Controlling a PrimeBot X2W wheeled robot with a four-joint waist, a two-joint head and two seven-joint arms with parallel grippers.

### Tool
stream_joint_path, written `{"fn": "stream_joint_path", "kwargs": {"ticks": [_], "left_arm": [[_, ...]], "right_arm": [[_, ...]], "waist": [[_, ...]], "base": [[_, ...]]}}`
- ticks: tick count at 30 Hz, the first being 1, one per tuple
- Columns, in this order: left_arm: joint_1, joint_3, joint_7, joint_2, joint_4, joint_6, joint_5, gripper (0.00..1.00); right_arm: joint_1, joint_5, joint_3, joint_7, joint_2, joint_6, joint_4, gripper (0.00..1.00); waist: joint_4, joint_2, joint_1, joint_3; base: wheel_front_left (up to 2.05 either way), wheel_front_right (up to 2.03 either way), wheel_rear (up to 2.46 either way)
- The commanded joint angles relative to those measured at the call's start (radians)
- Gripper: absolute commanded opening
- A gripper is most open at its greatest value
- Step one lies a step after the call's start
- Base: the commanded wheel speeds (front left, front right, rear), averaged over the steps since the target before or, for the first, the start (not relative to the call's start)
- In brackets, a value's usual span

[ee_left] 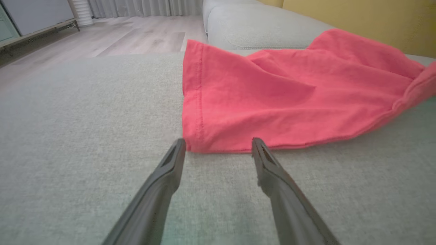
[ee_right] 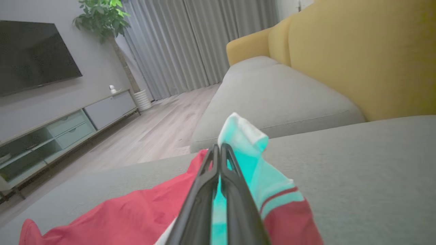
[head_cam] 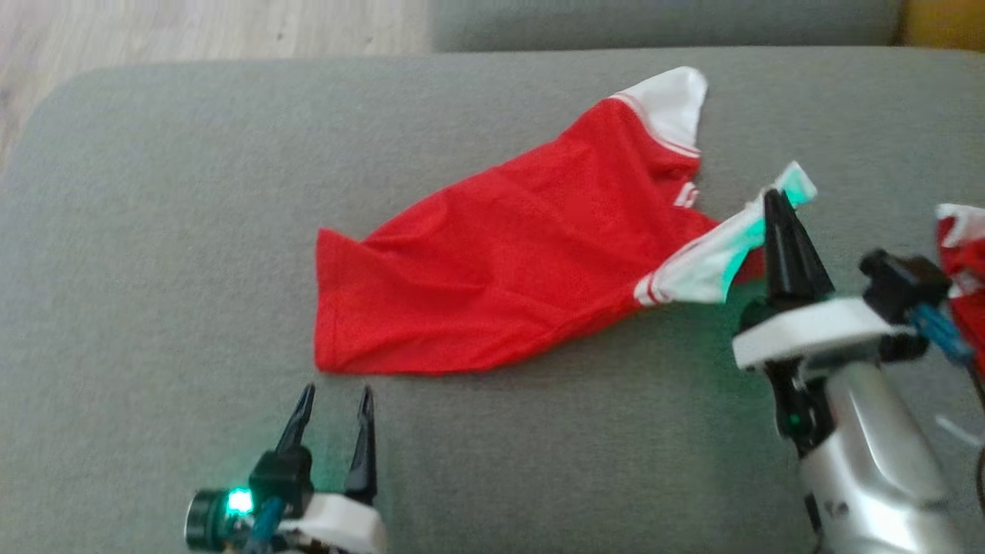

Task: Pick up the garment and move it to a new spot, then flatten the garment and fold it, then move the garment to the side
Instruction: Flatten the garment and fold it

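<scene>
While most of the red garment lies wrinkled and spread on the grey seat cushion, one white sleeve with red stripes is lifted off the fabric. It is pinched between the closed fingers of the right gripper, and a green glow tints it. The far sleeve rests flat towards the back of the cushion. The left gripper sits low over the cushion just beside the garment's near hem corner, with its fingers spread and nothing between them. Whether the tips touch the hem cannot be told.

The cushion is a fine woven textile with a rounded far-left corner. Beyond it lies a second grey cushion, with a mustard-yellow backrest along one side. Pale wood-look floor runs past the sofa to long grey curtains. A leafy plant stands by them, near a dark television on the wall. Under the television is a low cabinet with pale green drawers.
</scene>
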Motion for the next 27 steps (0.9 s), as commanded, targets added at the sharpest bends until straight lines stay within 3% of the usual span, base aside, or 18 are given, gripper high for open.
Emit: {"fn": "stream_joint_path", "kwargs": {"ticks": [1, 5, 6, 7, 14, 21, 27], "left_arm": [[-0.002, 0.039, -0.005, 0.003, -0.026, -0.002, 0.002, 1.0], [0.015, 0.047, -0.005, 0.003, -0.032, -0.004, -0.001, 1.0], [0.016, 0.047, -0.005, 0.003, -0.033, -0.004, -0.002, 1.0], [0.015, 0.047, -0.005, 0.003, -0.034, -0.003, -0.003, 1.0], [0.007, 0.052, -0.005, 0.003, -0.032, -0.006, 0.005, 1.0], [-0.003, 0.053, -0.005, 0.003, -0.025, -0.011, 0.009, 1.0], [-0.005, 0.07, -0.005, 0.003, -0.026, -0.014, -0.018, 1.0]], "right_arm": [[0.012, -0.004, 0.0, -0.014, -0.007, 0.004, -0.045, 0.0], [0.091, -0.034, -0.075, -0.007, -0.017, 0.004, -0.064, 0.0], [0.112, -0.037, -0.097, 0.002, -0.014, 0.004, -0.065, 0.07], [0.132, -0.042, -0.115, 0.011, -0.009, 0.004, -0.069, 1.0], [0.221, -0.111, -0.165, 0.004, 0.015, 0.004, -0.12, 1.0], [0.212, -0.191, -0.083, -0.013, 0.024, 0.004, -0.14, 1.0], [0.221, -0.19, -0.03, -0.013, 0.027, 0.004, -0.15, 1.0]], "waist": [[-0.042, 0.0, 0.0001, -0.038], [-0.084, 0.0, 0.0001, -0.055], [-0.091, 0.0, 0.0001, -0.055], [-0.096, 0.0, 0.0001, -0.054], [-0.118, 0.0, 0.0001, -0.036], [-0.1, 0.0, 0.0001, -0.034], [-0.086, 0.0, 0.0001, -0.035]], "base": [[0.0, 0.0, 0.0], [0.0, 0.0, 0.0], [0.0, 0.0, 0.0], [0.0, 0.0, 0.0], [0.0, 0.0, 0.0], [0.0, 0.0, 0.0], [0.0, 0.0, 0.0]]}}
